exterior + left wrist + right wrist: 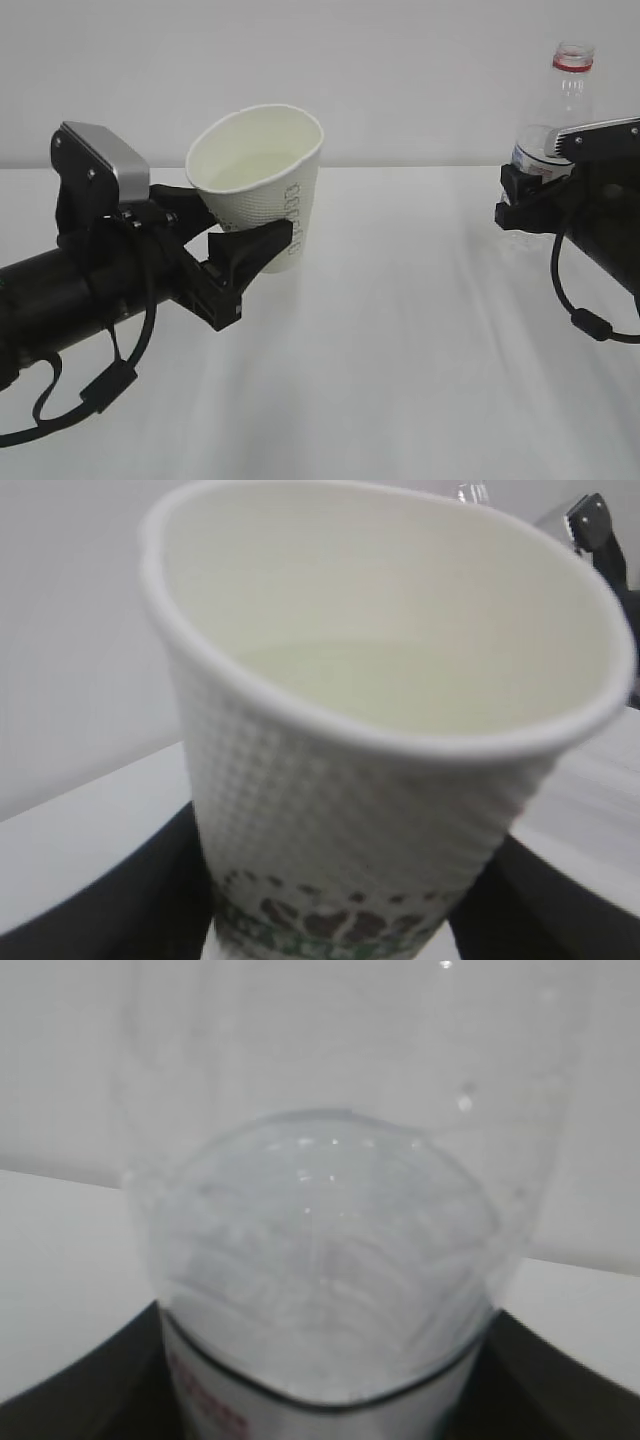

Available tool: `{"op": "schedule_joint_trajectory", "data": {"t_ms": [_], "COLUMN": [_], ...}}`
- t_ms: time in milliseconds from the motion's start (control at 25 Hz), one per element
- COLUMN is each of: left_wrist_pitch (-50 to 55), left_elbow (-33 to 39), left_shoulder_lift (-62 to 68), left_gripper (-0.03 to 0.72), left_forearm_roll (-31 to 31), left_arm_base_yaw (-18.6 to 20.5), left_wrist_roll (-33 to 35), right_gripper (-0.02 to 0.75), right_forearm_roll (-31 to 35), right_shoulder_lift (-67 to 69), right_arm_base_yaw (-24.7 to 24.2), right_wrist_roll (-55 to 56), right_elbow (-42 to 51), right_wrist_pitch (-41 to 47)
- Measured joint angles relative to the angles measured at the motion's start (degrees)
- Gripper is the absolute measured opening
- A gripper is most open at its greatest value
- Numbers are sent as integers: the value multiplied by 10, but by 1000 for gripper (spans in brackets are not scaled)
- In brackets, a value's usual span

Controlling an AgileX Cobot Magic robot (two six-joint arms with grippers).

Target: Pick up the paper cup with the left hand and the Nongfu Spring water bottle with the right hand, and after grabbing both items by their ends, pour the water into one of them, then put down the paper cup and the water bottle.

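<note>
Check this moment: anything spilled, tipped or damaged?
The paper cup, clamped in the left gripper, leans off upright with water inside; no spill is visible on the table. The water bottle stands upright, uncapped, in the right gripper.

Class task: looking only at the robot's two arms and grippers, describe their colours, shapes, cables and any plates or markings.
Both arms are matte black and tubular. The left hand has two pointed black fingers and a grey-silver rectangular plate on its body; a black cable loops beneath the arm. The right hand is black with a similar silver plate and a looping black cable. No markings are legible.
</note>
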Motion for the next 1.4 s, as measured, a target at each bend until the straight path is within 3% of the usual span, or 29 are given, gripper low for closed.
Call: {"op": "schedule_joint_trajectory", "data": {"t_ms": [920,1400], "left_wrist_pitch": [25,26], "left_elbow": [0,0], "left_shoulder_lift": [0,0], "left_gripper": [485,484], "left_forearm_roll": [-5,-14], "left_arm_base_yaw": [146,197], "left_wrist_roll": [2,3], "right_gripper": [484,484], "right_forearm_roll": [0,-4], "right_shoulder_lift": [0,0], "right_arm_base_yaw": [0,0], "right_wrist_roll": [1,1], "right_elbow": [0,0], "right_wrist_pitch": [0,0]}}
